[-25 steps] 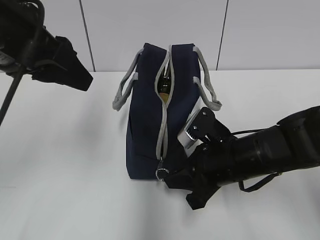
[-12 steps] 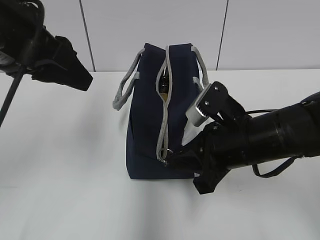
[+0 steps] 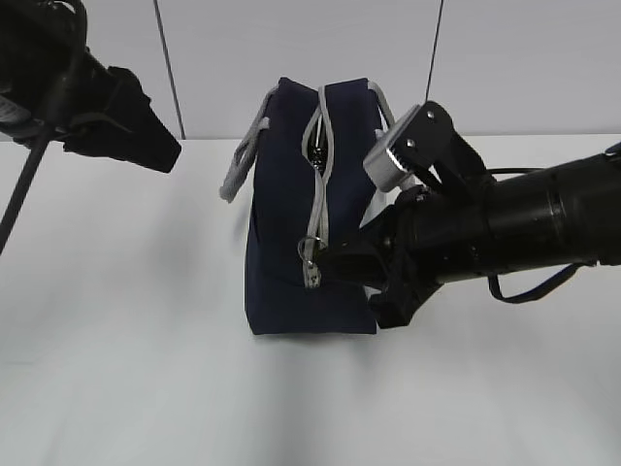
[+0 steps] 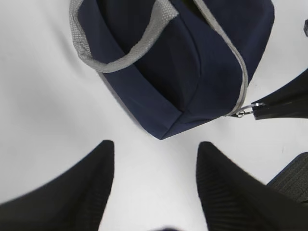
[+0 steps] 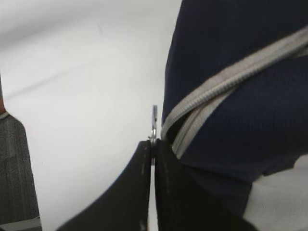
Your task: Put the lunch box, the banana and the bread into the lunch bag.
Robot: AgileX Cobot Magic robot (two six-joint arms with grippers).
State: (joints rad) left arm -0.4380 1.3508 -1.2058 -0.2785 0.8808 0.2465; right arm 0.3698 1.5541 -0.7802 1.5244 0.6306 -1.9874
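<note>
The right gripper point(image 3: 325, 260) has climbed the near end of the bag point(image 3: 286, 214) since a second ago, taking the ring pull point(image 3: 307, 254) from the foot of the end wall to about mid-height, and the zipper point(image 3: 318, 165) below it now looks closed. Its jaws are pinched flat together on the ring pull point(image 5: 154, 126), which stands edge-on just above the fingertips in the right wrist view. From that grip the grey zipper track runs up over the corner and along the bag's top, away from the gripper and toward the back wall; that long axis is the line any further pull would have to follow. A narrow gap remains open on top, with something dark and yellowish barely visible inside; which items it shows cannot be told. No lunch box, banana or bread lies on the table point(image 3: 126, 330), so all three are judged packed. The left gripper point(image 4: 154, 185) hovers half open and empty, well apart to the left of the bag, leaving the right arm nearer.
</note>
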